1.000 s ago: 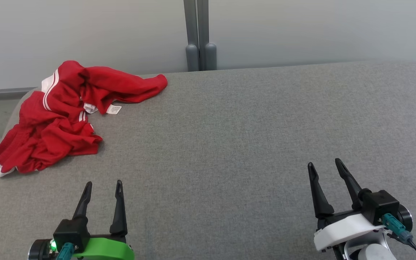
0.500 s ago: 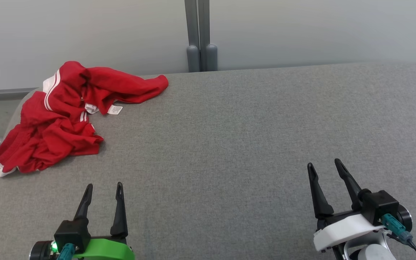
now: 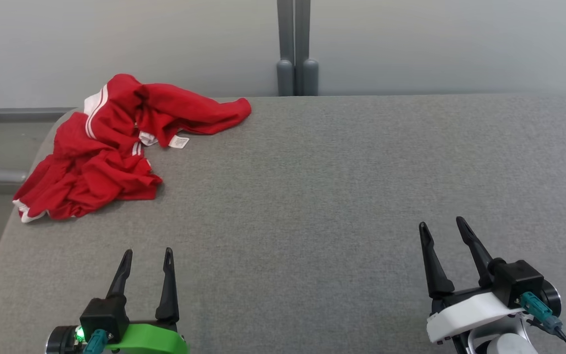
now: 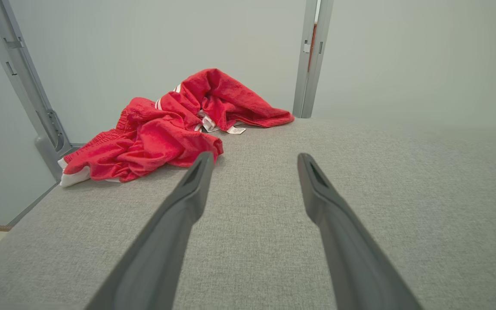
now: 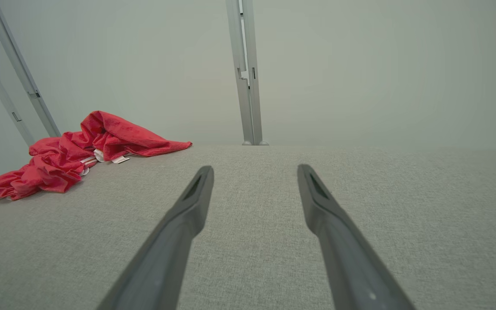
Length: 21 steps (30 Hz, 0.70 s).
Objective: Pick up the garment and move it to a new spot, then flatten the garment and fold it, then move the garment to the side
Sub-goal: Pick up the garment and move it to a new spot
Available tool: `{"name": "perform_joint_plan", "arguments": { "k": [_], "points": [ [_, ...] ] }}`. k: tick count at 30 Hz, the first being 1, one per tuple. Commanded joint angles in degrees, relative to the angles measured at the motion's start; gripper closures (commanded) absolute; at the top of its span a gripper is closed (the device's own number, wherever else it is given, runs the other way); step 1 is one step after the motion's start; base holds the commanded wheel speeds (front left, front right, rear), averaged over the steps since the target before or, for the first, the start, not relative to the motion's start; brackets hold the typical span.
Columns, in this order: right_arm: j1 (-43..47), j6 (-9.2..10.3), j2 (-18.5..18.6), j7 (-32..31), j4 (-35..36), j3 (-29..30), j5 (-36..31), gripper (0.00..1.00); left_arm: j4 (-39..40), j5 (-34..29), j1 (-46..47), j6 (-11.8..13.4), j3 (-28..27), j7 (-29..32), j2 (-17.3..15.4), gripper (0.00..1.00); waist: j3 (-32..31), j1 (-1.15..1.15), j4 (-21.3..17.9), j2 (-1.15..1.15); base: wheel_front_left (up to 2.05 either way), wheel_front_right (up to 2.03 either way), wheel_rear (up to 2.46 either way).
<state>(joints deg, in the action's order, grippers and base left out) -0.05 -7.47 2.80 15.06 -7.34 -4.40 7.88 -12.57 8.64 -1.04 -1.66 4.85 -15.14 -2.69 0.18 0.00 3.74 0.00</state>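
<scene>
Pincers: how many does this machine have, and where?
2. The left pincer is at the lower left, nearer the red garment; the right pincer is at the lower right. Both are open, empty.

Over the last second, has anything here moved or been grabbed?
The head camera turned a little left, so the whole picture slid right. Nothing was grabbed. The garment lies crumpled where it was on the table, and the left gripper and right gripper stayed open and empty.

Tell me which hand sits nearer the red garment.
The left hand, on the green mount; the white-mounted right hand sits far across from the garment.
</scene>
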Motion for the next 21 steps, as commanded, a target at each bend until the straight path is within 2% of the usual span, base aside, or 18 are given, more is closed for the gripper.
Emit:
{"name": "perform_joint_plan", "arguments": {
  "k": [1, 13, 21],
  "points": [
    [0.7, -0.04, 0.1, 0.2, 0.4, -0.2, 0.3, 0.00, -0.1, 0.5, 0.7, 0.1, 0.1, 0.0, -0.4, 0.00, -0.1, 0.00, 3.7, 0.00, 0.00, 0.00, 0.00],
    [0.0, -0.03, 0.2, 0.2, 0.3, -1.9, 1.1, 0.00, -0.1, -1.3, -1.1, -0.2, -1.1, 0.0, -0.5, 0.00, -1.0, 0.00, 17.8, 0.00, 0.00, 0.00, 0.00],
    [0.1, -0.03, 0.2, 0.2, 0.1, -2.9, 1.9, 0.00, -0.2, -1.8, -1.7, -0.8, -1.9, 0.0, -0.6, 0.00, -1.9, 0.00, 21.5, 0.00, 0.00, 0.00, 0.00]
  ]
}}
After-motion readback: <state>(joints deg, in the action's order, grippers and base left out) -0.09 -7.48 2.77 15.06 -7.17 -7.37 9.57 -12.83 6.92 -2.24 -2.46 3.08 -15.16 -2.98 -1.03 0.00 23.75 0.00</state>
